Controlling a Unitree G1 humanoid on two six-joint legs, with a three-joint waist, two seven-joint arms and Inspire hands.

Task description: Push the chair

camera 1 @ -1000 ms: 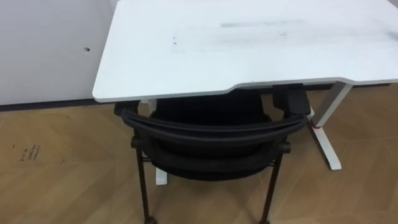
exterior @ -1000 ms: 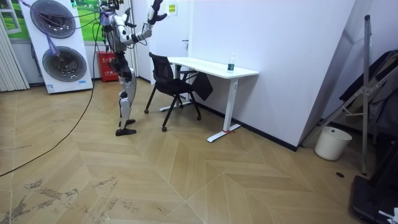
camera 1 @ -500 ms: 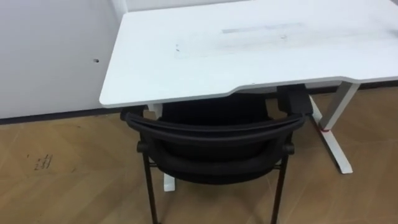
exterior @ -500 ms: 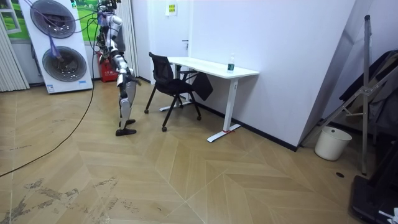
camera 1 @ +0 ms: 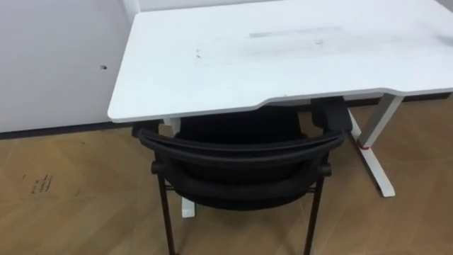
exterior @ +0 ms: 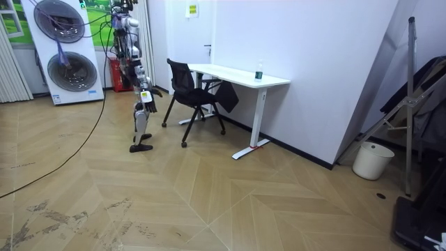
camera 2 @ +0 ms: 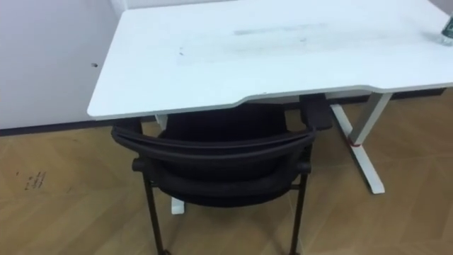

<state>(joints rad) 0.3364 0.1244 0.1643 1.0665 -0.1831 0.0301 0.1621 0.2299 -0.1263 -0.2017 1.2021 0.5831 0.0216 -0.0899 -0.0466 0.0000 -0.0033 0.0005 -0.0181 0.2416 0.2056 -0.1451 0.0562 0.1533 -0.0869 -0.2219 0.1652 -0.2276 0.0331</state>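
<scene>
A black chair stands in front of me with its curved backrest toward me and its seat tucked under the white desk. In the room view I stand a step from the chair, on the room view's left of it and facing it. My right hand hangs low by my hip, apart from the chair. It is too small there to read.
The desk's white leg and foot stand to the right of the chair. A small bottle sits on the desk's far end. Behind me are a large white machine and a red extinguisher. Open wood floor lies around.
My arms, raised high a second ago, have come down to my sides. The eye view shifted slightly; the chair has not moved.
</scene>
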